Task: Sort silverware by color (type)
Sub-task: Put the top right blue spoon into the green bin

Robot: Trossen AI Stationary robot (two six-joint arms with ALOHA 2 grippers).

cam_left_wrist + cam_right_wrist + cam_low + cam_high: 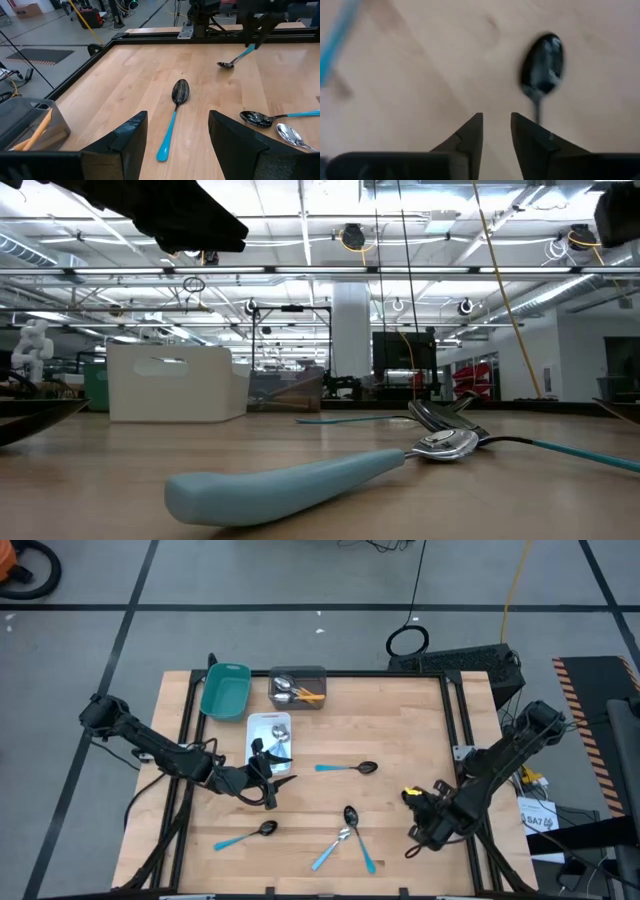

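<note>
Left hand (268,783) open beside white tray (262,726), right hand (421,825) slightly open, empty.

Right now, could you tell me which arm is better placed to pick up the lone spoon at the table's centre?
The left. The left gripper faces that black-bowled, light-blue-handled plastic spoon with its jaws open, lined up along the handle. The right gripper is aimed at another black-bowled spoon.
</note>
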